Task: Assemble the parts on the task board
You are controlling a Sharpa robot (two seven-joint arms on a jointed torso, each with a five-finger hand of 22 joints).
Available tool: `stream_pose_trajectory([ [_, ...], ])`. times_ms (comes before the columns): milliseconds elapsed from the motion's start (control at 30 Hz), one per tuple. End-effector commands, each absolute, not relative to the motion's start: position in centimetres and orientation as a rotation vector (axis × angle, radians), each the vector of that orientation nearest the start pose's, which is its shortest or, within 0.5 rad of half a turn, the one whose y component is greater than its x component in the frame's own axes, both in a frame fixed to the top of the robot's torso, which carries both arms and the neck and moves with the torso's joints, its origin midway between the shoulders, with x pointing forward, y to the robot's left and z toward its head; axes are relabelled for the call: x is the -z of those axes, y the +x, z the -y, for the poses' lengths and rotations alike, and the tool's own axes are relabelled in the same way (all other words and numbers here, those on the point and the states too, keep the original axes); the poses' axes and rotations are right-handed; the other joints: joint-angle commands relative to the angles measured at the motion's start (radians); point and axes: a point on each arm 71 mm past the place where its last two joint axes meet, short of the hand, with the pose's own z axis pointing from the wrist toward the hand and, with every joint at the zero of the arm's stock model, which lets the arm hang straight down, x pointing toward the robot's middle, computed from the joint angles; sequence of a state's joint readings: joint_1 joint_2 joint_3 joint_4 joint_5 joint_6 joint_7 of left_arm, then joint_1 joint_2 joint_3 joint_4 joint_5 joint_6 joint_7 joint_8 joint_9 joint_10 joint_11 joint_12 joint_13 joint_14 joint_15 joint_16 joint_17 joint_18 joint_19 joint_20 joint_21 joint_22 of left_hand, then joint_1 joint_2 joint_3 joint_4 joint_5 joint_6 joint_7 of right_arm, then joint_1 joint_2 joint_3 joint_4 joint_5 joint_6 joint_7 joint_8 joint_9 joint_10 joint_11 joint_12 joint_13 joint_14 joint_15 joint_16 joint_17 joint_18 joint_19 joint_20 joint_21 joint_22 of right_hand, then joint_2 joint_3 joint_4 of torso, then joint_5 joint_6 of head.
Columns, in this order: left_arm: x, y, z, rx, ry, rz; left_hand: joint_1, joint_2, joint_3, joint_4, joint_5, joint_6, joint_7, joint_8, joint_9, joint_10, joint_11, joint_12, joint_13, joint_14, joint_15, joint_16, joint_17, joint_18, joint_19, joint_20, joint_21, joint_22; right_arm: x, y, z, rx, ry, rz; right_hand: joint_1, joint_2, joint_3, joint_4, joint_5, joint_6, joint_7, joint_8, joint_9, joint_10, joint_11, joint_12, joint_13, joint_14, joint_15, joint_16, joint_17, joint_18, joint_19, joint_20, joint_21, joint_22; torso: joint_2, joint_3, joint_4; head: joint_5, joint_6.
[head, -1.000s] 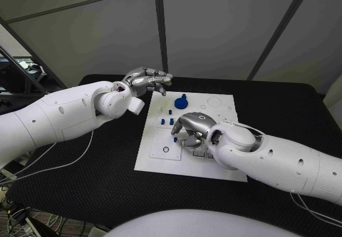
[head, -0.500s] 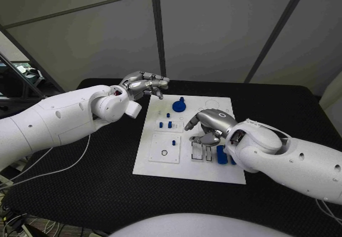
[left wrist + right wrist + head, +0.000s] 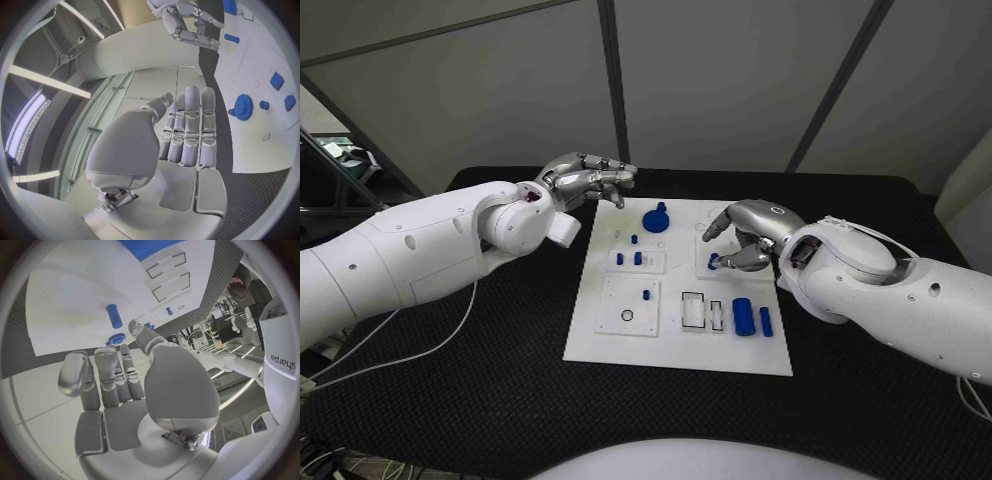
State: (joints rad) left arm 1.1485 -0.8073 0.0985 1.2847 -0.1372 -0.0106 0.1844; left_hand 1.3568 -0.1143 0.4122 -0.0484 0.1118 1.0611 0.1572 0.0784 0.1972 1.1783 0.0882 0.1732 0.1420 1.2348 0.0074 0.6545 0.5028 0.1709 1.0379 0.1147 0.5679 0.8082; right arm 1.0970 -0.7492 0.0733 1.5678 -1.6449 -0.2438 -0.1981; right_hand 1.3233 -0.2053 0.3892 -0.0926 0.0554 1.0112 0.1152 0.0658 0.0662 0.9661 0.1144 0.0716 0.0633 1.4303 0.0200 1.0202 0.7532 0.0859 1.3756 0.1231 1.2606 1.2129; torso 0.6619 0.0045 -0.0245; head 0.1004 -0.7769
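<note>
White task board (image 3: 678,335) w/ small blue parts (image 3: 743,316); left hand (image 3: 589,178) curled empty, right hand (image 3: 744,237) grip unclear

The right robot hand (image 3: 744,232) hides part of the task board (image 3: 678,345).

Black surface (image 3: 488,390) carries white board (image 3: 668,345) at its middle; a thin white cable (image 3: 437,335) trails across its left side
</note>
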Motion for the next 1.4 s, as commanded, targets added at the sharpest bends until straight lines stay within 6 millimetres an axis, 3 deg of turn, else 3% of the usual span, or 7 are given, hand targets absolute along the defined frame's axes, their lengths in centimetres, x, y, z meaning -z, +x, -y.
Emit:
stream_pose_trajectory([
  [33, 18.1, 52.9, -24.9, 1.562, -1.074, -1.611, 0.000, 0.005, 0.001, -0.005, 0.001, -0.006, -0.001, -0.004, 0.002, -0.006, 0.000, -0.001, 0.001, 0.002, 0.004, -0.007, -0.001, 0.010, 0.006, 0.001, -0.005, -0.001, 19.2, 47.2, 14.0, -0.627, -0.303, -1.713, 0.016, 0.002, -0.004, 0.004, -0.006, -0.004, -0.004, -0.002, 0.000, -0.005, 0.002, 0.004, 0.001, -0.007, -0.001, -0.003, -0.003, 0.006, -0.005, 0.001, -0.006, -0.003, 0.001, -0.0006, 0.0020, 0.000, 0.000],
  [433, 18.3, 52.9, -25.0, 1.556, -1.078, -1.613, 0.000, 0.005, 0.001, -0.005, 0.001, -0.006, -0.001, -0.004, 0.002, -0.006, 0.000, -0.001, 0.001, 0.002, 0.004, -0.007, -0.001, 0.010, 0.006, 0.001, -0.005, -0.001, 19.7, 47.5, 13.4, -0.606, -0.352, -1.757, 0.026, 0.020, 0.002, 0.020, -0.006, 0.011, 0.009, 0.002, 0.001, 0.036, -0.008, 0.033, 0.005, -0.003, -0.008, -0.004, -0.009, 0.005, 0.001, -0.004, -0.005, -0.001, 0.001, -0.0005, 0.0011, 0.005, -0.006],
  [633, 18.3, 52.9, -25.0, 1.553, -1.081, -1.614, 0.001, 0.006, 0.001, -0.005, 0.002, -0.006, -0.001, -0.004, 0.002, -0.006, 0.000, -0.001, 0.001, 0.001, 0.004, -0.007, -0.001, 0.010, 0.005, 0.001, -0.006, -0.001, 20.0, 47.5, 13.1, -0.602, -0.367, -1.781, 0.019, 0.045, 0.032, 0.026, -0.006, 0.045, 0.027, 0.009, 0.004, 0.121, -0.025, 0.064, 0.010, 0.015, -0.021, 0.036, 0.038, -0.007, 0.031, -0.015, 0.037, 0.047, 0.001, 0.0002, 0.0009, 0.004, -0.008],
  [767, 18.3, 52.9, -25.1, 1.551, -1.082, -1.614, 0.001, 0.006, 0.001, -0.005, 0.002, -0.006, -0.001, -0.004, 0.002, -0.006, 0.000, -0.001, 0.001, 0.001, 0.004, -0.008, -0.001, 0.010, 0.005, 0.001, -0.006, -0.001, 20.1, 47.6, 13.2, -0.586, -0.371, -1.794, 0.014, 0.057, 0.066, 0.026, -0.006, 0.069, 0.026, 0.012, 0.005, 0.168, -0.032, 0.067, 0.007, 0.025, -0.027, 0.064, 0.067, -0.015, 0.050, -0.022, 0.066, 0.078, 0.001, 0.0000, 0.0008, 0.005, -0.008],
  [1400, 18.4, 52.9, -25.2, 1.542, -1.087, -1.609, 0.001, 0.007, 0.001, -0.005, 0.002, -0.006, -0.001, -0.004, 0.003, -0.006, 0.000, -0.001, 0.001, 0.001, 0.004, -0.008, -0.001, 0.010, 0.005, 0.001, -0.007, -0.001, 20.4, 48.2, 13.5, -0.554, -0.363, -1.788, -0.003, 0.047, 0.131, 0.016, -0.004, 0.087, 0.024, 0.002, 0.003, 0.182, -0.032, 0.025, 0.000, 0.017, -0.028, 0.064, 0.054, -0.015, 0.048, -0.026, 0.066, 0.079, 0.001, 0.0000, 0.0004, 0.004, -0.013],
])
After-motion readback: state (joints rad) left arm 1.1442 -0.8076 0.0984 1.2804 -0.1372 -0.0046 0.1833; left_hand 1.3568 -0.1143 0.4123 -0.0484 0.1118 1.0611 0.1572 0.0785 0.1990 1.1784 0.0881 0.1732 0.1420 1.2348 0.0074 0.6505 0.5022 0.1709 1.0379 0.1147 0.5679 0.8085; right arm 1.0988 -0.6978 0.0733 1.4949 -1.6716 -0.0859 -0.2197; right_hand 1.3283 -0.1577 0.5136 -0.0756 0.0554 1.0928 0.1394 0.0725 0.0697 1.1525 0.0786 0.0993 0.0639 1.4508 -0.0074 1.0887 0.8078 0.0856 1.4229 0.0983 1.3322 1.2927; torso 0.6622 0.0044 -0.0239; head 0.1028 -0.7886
